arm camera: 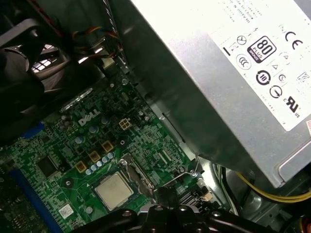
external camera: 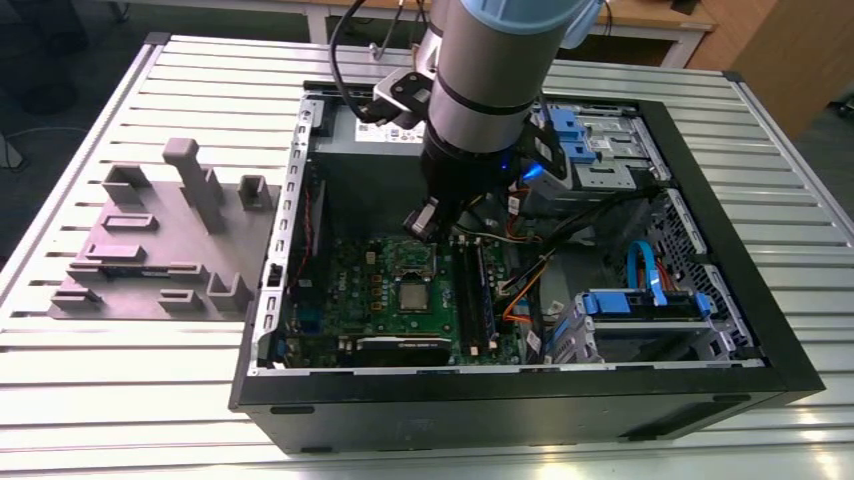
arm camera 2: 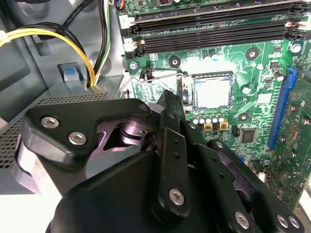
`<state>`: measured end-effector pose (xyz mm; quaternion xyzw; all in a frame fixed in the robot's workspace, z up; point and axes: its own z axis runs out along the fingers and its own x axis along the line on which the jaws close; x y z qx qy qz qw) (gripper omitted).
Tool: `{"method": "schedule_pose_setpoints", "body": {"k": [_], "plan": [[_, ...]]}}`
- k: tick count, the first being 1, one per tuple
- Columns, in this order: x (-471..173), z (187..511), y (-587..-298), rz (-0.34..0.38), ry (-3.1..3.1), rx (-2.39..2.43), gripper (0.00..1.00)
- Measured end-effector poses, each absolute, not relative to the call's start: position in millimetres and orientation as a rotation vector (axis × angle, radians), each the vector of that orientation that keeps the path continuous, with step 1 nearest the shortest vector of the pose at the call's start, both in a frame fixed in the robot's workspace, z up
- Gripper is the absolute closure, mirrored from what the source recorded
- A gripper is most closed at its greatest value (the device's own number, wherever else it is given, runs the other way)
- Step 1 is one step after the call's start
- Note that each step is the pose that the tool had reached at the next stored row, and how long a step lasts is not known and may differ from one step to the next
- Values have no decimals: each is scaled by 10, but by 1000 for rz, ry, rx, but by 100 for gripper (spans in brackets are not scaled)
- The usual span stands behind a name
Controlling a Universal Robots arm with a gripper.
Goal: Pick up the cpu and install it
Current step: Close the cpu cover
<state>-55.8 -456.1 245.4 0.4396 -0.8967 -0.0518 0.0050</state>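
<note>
Cpu (arm camera: 113, 190) already sits flat in the motherboard (arm camera: 68, 145) socket; gripper (external camera: 424, 222) hovers just above it, fingers shut and empty, so any descent should be straight and light.

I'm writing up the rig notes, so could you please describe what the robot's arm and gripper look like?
The arm is a thick silver-grey cylinder with black bands, a pale blue cap and a blue glow near the wrist. Black cables run along it. The gripper is matte black, built of angular linkage plates with silver screws.
</note>
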Motion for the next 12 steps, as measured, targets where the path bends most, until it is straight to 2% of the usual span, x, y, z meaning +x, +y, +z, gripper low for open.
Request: {"method": "schedule_pose_setpoints", "body": {"k": [12], "plan": [[-559,2452,-4587,-158,-2807,1376,89]]}}
